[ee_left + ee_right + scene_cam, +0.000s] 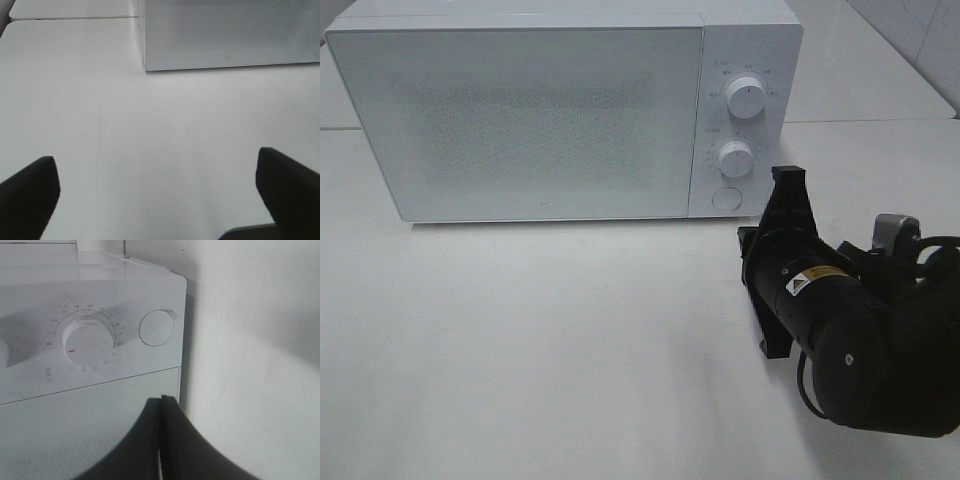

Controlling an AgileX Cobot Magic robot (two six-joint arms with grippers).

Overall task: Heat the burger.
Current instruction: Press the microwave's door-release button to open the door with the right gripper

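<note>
Judging progress is hard, because the burger shows in none of the three views: it is not on the white table [520, 350] in front of the oven, and no gripper carries it. The white microwave [520, 110] stands at the back of the table with its door [530, 120] closed, and the dotted, frosted panel hides whatever is inside, so I cannot tell whether the burger already sits in the cavity.

The right gripper [790, 178] has its jaws pressed together with nothing between them. It hovers just beside the microwave's lower right corner, near the round button [726, 198] and below the lower dial [734, 158], touching neither as far as I can see. The left gripper [157, 175] hangs over bare table, well apart from the oven, jaws spread wide and empty.

In the right wrist view the red mark on the lower dial seems to lie near the zero end of its scale, though the print is too small to be sure; the upper dial [748, 97] I cannot read. My reading is that heating has not started, and setting the dial, or pressing the button to open the door, is what remains
</note>
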